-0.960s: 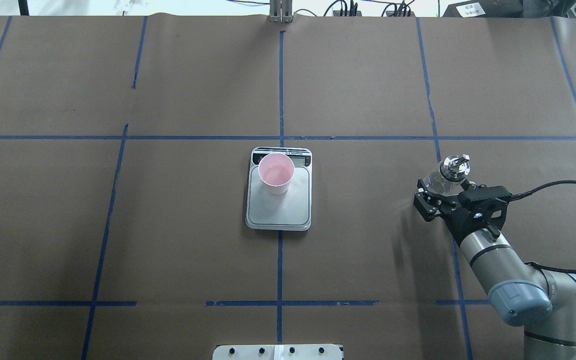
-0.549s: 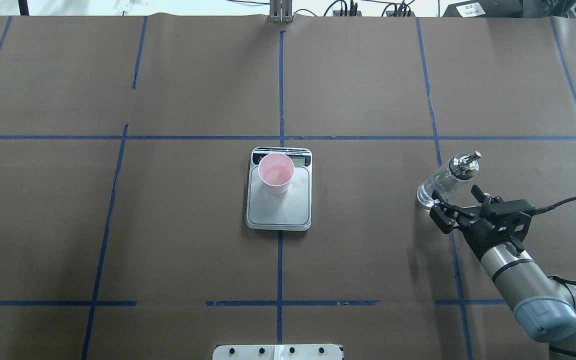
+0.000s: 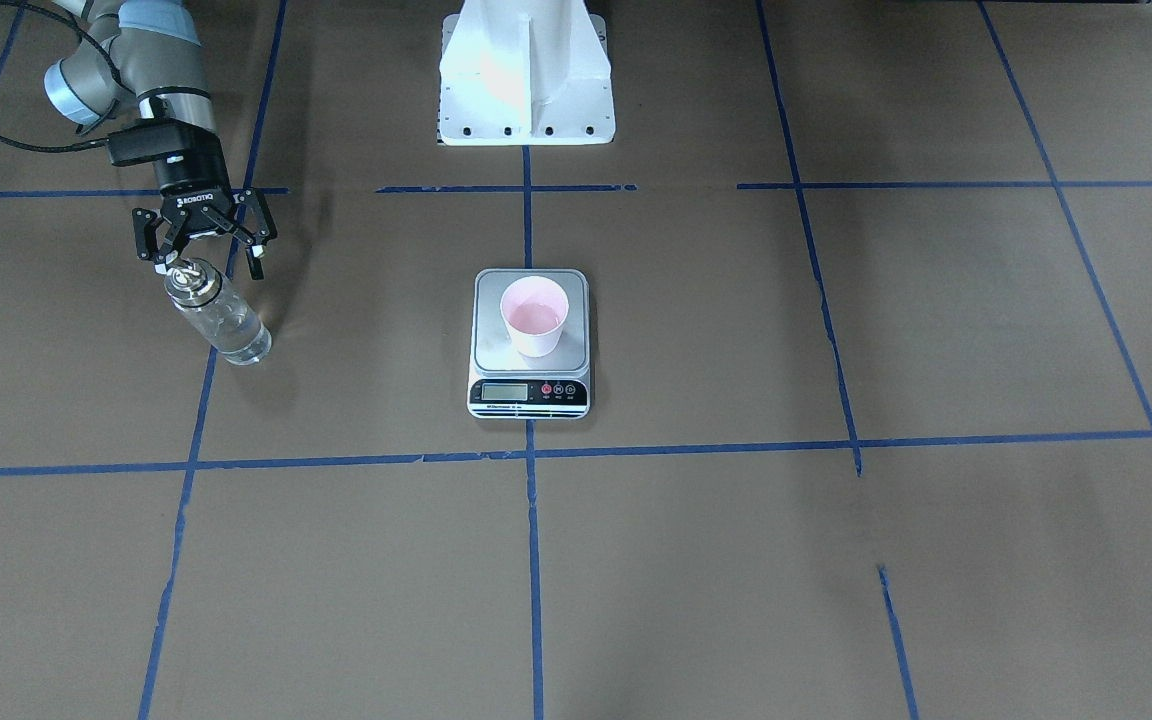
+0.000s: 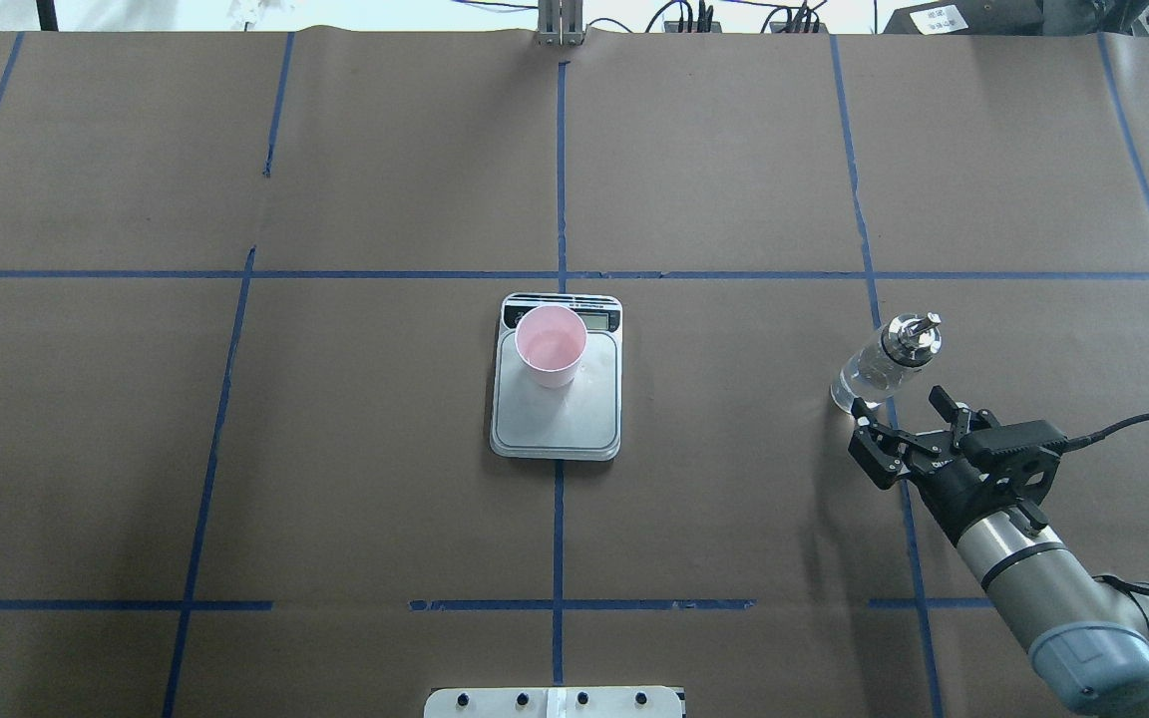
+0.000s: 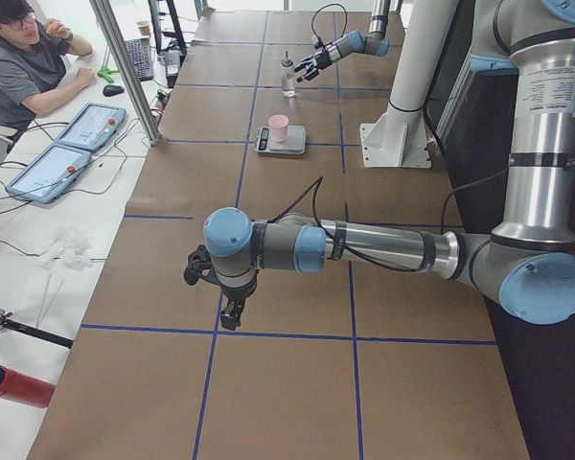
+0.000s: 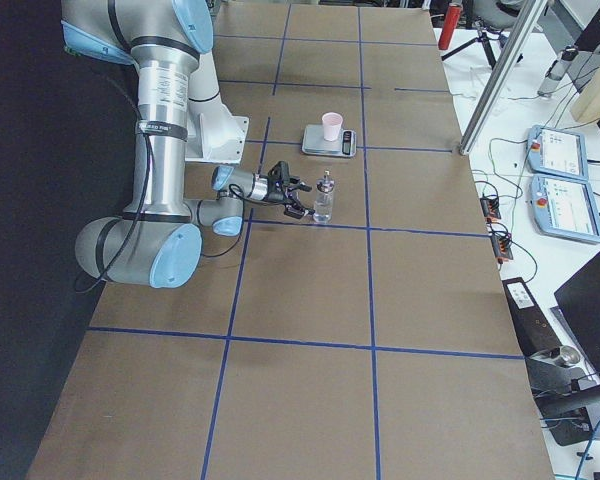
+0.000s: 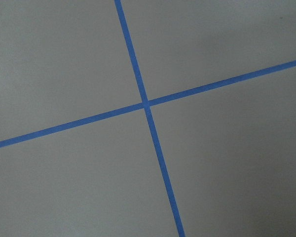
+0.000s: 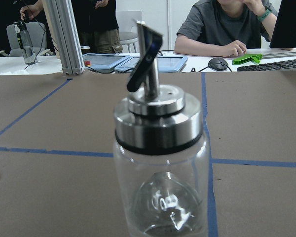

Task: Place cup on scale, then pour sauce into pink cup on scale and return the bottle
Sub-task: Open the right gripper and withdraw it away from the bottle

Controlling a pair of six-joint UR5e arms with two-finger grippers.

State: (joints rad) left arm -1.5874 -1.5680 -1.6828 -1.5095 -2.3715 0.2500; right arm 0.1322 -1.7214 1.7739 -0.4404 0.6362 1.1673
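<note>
The pink cup (image 4: 551, 344) stands upright on the far part of the scale (image 4: 555, 424), near its display; it also shows in the front view (image 3: 534, 315) on the scale (image 3: 528, 392). The clear glass bottle (image 4: 879, 369) with its silver pourer cap stands on the table to the right, free of any grip, with a little clear sauce at its bottom (image 8: 160, 217). My right gripper (image 4: 897, 409) is open and empty, just on the robot's side of the bottle (image 3: 221, 320). My left gripper (image 5: 220, 287) hangs over bare table far to the left; it is open.
The robot's white base (image 3: 526, 80) stands at the near edge in front of the scale. Blue tape lines (image 4: 560, 179) cross the brown table cover. Operators, tablets (image 5: 86, 125) and a metal post (image 5: 125, 67) are beyond the far edge.
My right gripper, which was around the bottle a second ago, has drawn back toward the robot. The bottle stays standing on the table.
</note>
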